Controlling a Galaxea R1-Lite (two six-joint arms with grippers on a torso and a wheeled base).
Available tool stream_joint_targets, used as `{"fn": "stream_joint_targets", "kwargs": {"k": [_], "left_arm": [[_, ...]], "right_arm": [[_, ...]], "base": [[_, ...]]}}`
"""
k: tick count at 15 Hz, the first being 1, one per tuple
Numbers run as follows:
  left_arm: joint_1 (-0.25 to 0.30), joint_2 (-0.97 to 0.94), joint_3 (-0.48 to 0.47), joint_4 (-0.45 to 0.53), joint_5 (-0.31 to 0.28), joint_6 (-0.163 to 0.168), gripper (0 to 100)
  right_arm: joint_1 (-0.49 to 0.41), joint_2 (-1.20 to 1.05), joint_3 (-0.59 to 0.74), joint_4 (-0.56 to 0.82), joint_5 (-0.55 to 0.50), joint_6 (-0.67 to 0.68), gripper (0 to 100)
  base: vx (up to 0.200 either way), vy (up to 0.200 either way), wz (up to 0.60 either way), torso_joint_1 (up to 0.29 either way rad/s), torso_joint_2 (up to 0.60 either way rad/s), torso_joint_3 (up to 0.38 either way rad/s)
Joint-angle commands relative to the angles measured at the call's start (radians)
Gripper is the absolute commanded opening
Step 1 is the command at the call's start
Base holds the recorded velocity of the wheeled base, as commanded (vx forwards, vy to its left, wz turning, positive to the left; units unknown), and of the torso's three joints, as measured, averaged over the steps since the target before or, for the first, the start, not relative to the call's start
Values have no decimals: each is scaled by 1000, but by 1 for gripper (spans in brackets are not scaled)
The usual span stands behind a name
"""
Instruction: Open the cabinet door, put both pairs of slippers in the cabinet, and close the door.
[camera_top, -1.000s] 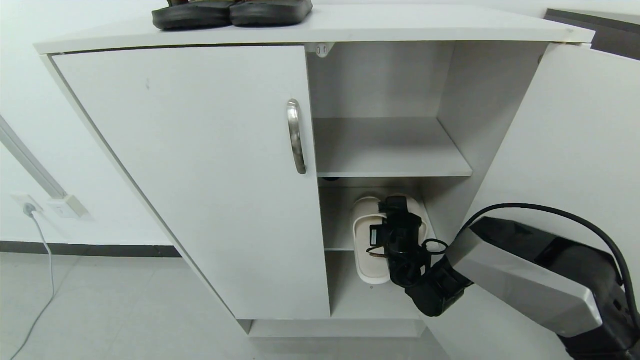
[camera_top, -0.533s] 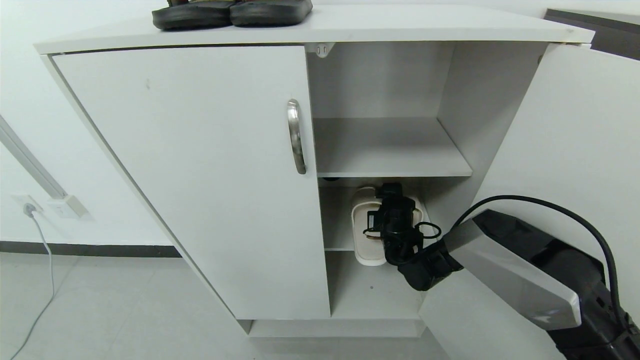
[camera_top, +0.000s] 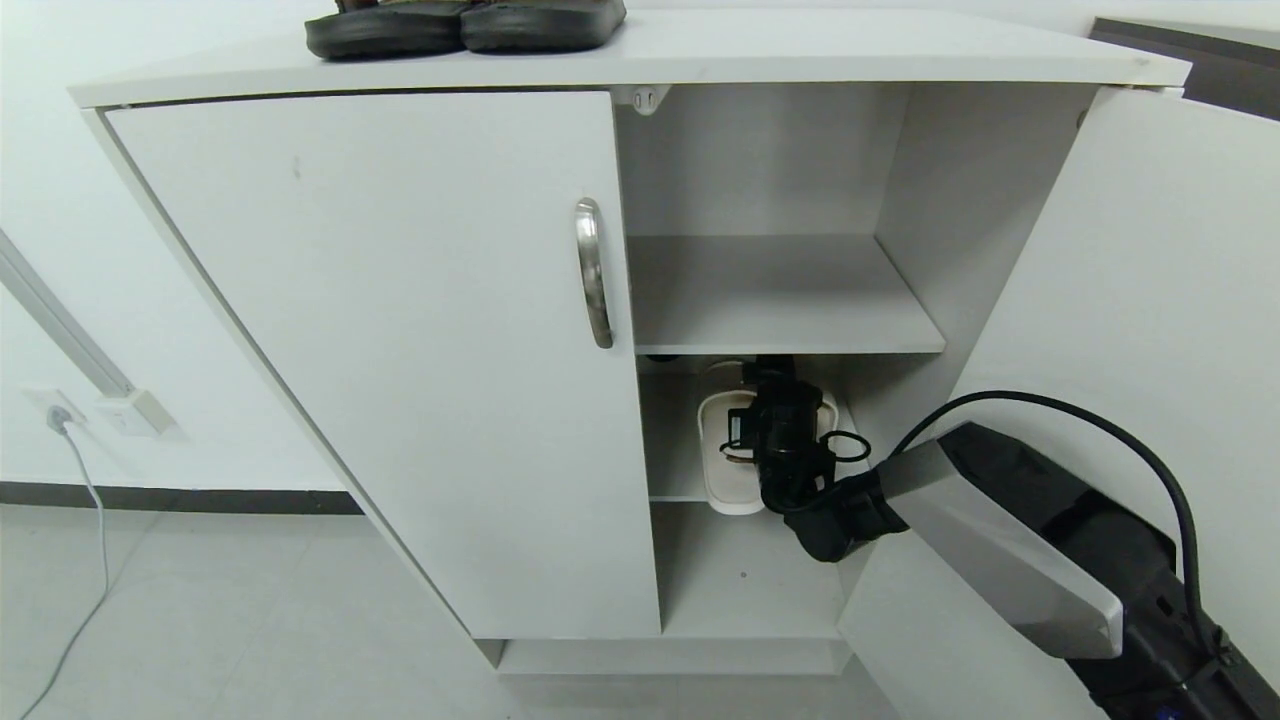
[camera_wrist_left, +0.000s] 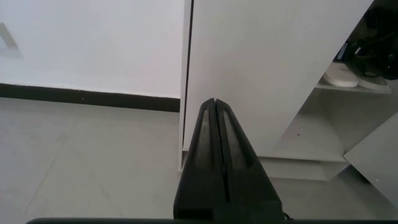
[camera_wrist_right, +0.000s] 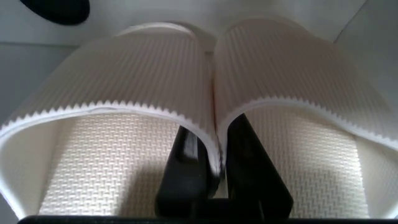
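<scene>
Pinching the inside straps of the two white slippers (camera_wrist_right: 124, 81) together, the right jaws are closed tight on the pair, so both shoes go as one. Their black fingers (camera_wrist_right: 252, 162) sit low between the shoes.

The right arm (camera_top: 990, 540) reaches into the open side of the cabinet (camera_top: 640, 55). The white slippers are over the lower shelf (camera_top: 675, 440), toes first, with the heels poking out past its front edge. I cannot tell if they rest on it yet.

The right door (camera_top: 1150, 300) stands wide open to let the arm in. The left jaws are shut on nothing, held up well above the floor (camera_wrist_left: 74, 162), back from the cabinet, I think to keep out of the way.

The black slippers (camera_top: 465, 25) sit on top of the cabinet, not yet put away.

I can read no words anywhere.
</scene>
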Motion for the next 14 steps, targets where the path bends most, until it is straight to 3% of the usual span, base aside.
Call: {"fn": "stream_joint_targets", "kwargs": {"k": [1,6,7,14], "left_arm": [[0,1,0,0,0,0,0],[0,1,0,0,0,0,0],[0,1,0,0,0,0,0],[0,0,0,0,0,0,0]], "right_arm": [[0,10,-3,0,1,-1,0],[-4,13,-1,0,2,1,0],[-4,18,2,-1,2,-1,100],[5,-40,140,-43,4,1,100]], "base": [[0,0,0,0,0,0],[0,0,0,0,0,0],[0,0,0,0,0,0],[0,0,0,0,0,0]]}}
